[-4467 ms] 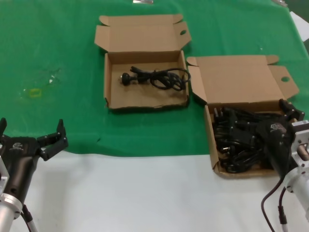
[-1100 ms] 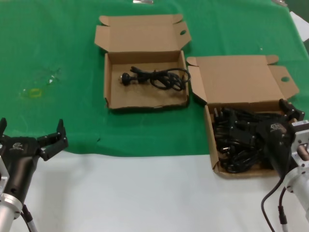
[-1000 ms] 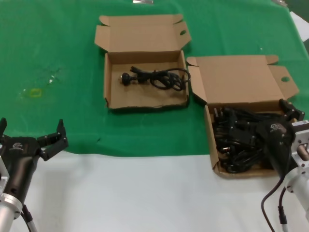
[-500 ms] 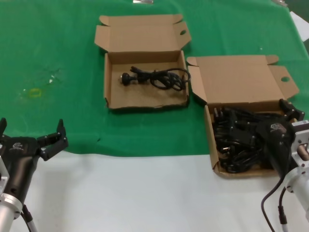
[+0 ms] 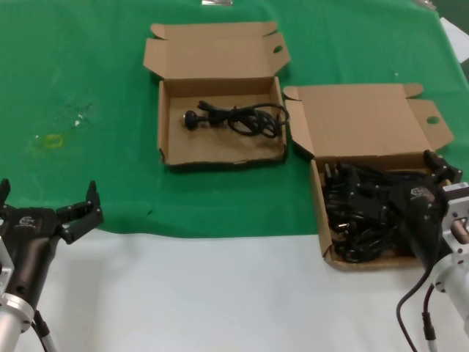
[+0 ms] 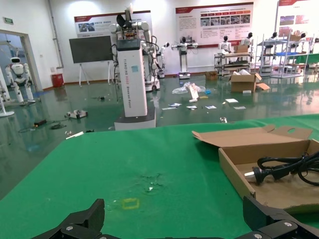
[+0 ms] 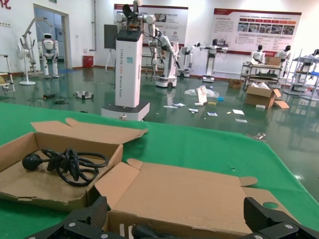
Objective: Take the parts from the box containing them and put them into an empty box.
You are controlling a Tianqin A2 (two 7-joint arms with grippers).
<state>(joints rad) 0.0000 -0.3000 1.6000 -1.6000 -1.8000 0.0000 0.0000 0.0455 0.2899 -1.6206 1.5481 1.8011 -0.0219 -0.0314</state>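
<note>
The head view looks down from high up at the green table cloth (image 5: 88,73). Each wrist view sits low near the table, looking far across into a big hall. All three views show the brown cardboard box with one black cord (image 5: 220,121) (image 6: 279,172) (image 7: 50,172).

Black end effectors (image 5: 45,207), silver wrists, trailing black cables.
</note>
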